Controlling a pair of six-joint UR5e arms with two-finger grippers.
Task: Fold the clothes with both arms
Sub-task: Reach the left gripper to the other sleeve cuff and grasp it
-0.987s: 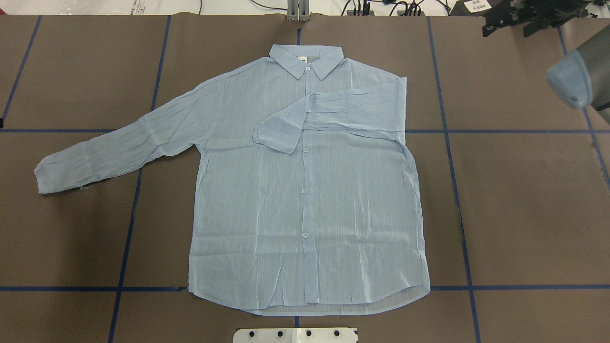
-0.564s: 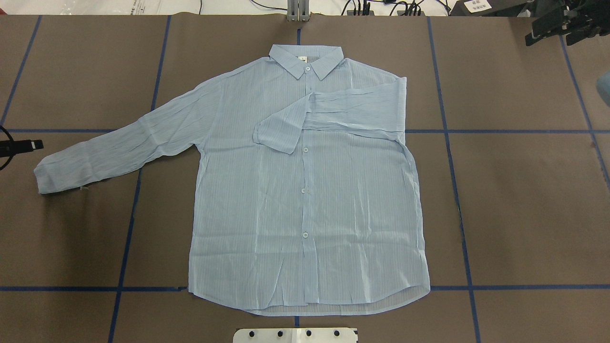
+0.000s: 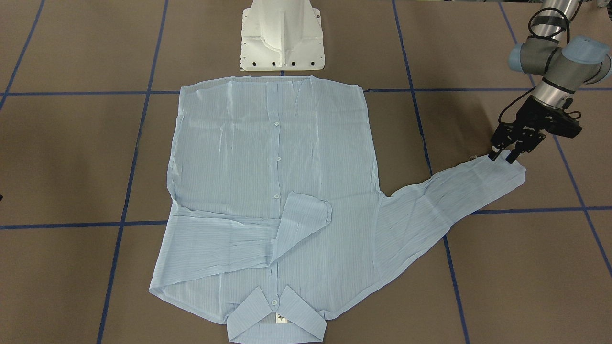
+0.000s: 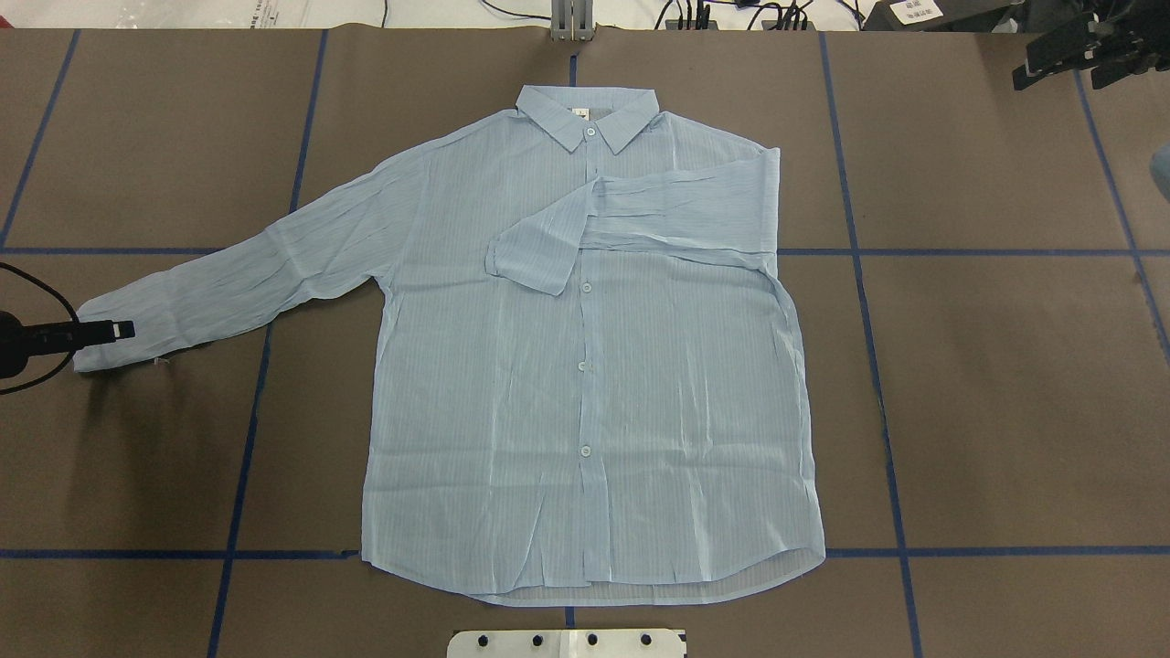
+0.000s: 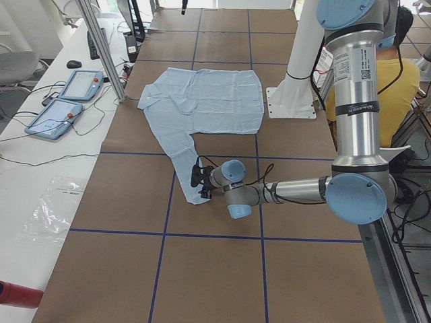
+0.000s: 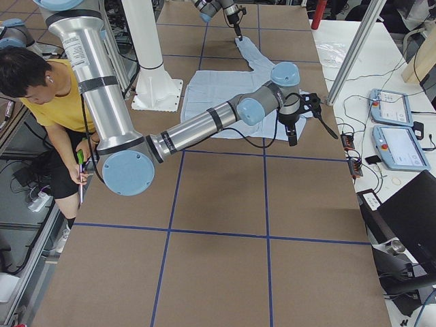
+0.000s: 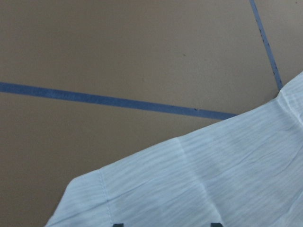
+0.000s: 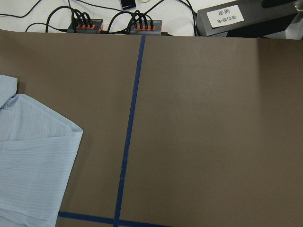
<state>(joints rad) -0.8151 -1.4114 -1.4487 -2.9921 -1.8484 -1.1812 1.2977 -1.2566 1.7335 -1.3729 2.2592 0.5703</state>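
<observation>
The clothes are one light blue pinstriped shirt [image 4: 585, 366] lying flat and buttoned on the table, its collar [image 4: 590, 114] at the far side. One sleeve [image 4: 640, 215] is folded across the chest. The other sleeve [image 4: 238, 283] stretches out towards the overhead view's left. My left gripper [image 3: 502, 157] hangs open just over that sleeve's cuff [image 3: 507, 174], both fingertips above the cloth. In the left wrist view the cuff [image 7: 189, 189] fills the lower half. My right gripper [image 4: 1056, 78] hovers open off the shirt at the table's far right corner, holding nothing.
Brown paper with blue tape lines [image 4: 859, 251] covers the table. The white pedestal base [image 3: 282, 36] stands by the shirt's hem. Cable hubs [image 8: 85, 23] lie beyond the far edge, and tablets [image 5: 67, 101] on a side bench. A person in a yellow shirt [image 6: 48, 102] sits behind the robot.
My left gripper has come in from the overhead view's left edge to the outstretched sleeve's cuff. The right arm has drawn away to the far right corner. The shirt has not moved.
</observation>
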